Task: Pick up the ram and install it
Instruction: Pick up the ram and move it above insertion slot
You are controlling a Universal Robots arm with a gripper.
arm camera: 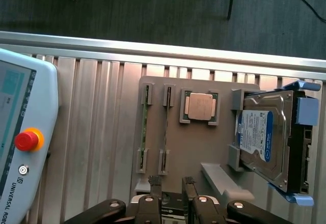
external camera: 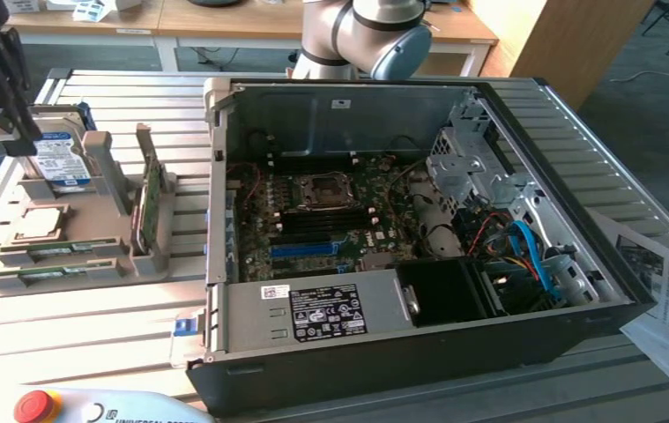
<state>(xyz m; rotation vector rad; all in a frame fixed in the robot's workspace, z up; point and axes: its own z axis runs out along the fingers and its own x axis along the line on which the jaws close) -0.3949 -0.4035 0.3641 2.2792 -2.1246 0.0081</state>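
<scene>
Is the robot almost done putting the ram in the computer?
Not yet. Nothing is installed: both ram sticks sit in the gray tray. The gripper is open and empty above the tray. Picking up and fitting into the computer are left.

light: bright daylight | glare: slatted table [external camera: 87,339] | shadow: computer case [external camera: 452,361] interior

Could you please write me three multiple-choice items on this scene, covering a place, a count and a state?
1. The CPU lies: A) between the sticks and the drive; B) on the drive; C) under a stick.
2. Green sticks on the tray: A) one; B) two; C) four.
3. The end effector is: A) open, empty; B) shut on a stick; C) shut on the drive.
Key: 1A, it sits amid them; 2B, two slots are filled; 3A, its jaws stand apart, nothing between.
</scene>
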